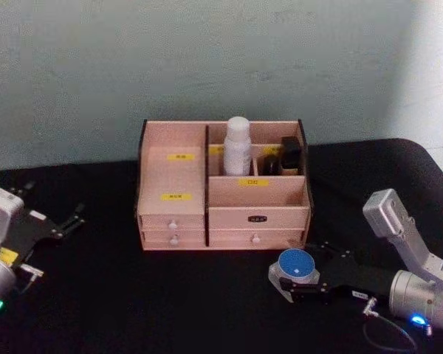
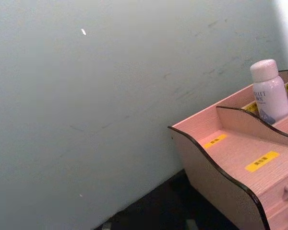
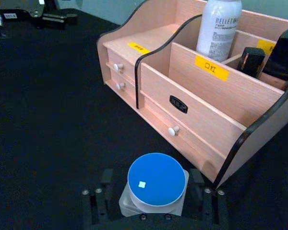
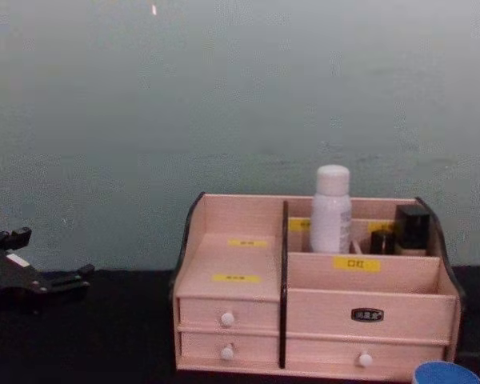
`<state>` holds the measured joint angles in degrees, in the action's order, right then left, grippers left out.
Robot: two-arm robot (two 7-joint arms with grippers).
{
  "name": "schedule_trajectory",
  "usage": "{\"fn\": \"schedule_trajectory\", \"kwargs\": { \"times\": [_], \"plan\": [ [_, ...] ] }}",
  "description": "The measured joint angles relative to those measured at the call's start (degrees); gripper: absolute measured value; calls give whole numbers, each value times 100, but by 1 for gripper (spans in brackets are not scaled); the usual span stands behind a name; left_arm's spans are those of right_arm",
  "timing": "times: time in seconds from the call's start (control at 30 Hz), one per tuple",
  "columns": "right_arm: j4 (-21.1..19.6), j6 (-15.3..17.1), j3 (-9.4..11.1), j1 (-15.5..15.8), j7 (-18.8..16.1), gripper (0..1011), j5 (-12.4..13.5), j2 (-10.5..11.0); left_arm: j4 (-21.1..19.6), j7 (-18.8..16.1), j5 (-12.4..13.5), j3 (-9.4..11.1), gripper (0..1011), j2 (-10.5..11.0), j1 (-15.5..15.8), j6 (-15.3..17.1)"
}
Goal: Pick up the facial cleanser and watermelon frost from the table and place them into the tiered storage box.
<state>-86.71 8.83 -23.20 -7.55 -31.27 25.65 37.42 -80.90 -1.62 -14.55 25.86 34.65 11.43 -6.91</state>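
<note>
— Where's the jar?

— I've got the right gripper (image 3: 156, 203) open around the watermelon frost (image 1: 294, 267), low on the black table (image 1: 207, 295) before the tiered storage box (image 1: 223, 214).

— The cleanser?

— The facial cleanser (image 1: 237, 146) stands upright in a rear compartment.

— Left side?

— The left gripper (image 1: 63, 223) sits parked far left, fingers seemingly apart.

Blue-lidded watermelon frost (image 1: 294, 265), pink tiered storage box (image 1: 223, 215)

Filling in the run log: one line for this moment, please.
facial cleanser: in tiered storage box | watermelon frost: on table, between right gripper fingers | left gripper: idle, left
</note>
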Motion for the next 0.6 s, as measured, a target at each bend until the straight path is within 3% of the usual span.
{"fn": "schedule_trajectory", "kwargs": {
  "times": [0.6],
  "plan": [
    [219, 77, -77, -159, -22, 1000, -4, -93, 0, 0, 0, 0, 1001, 0, 0, 0]
  ]
}}
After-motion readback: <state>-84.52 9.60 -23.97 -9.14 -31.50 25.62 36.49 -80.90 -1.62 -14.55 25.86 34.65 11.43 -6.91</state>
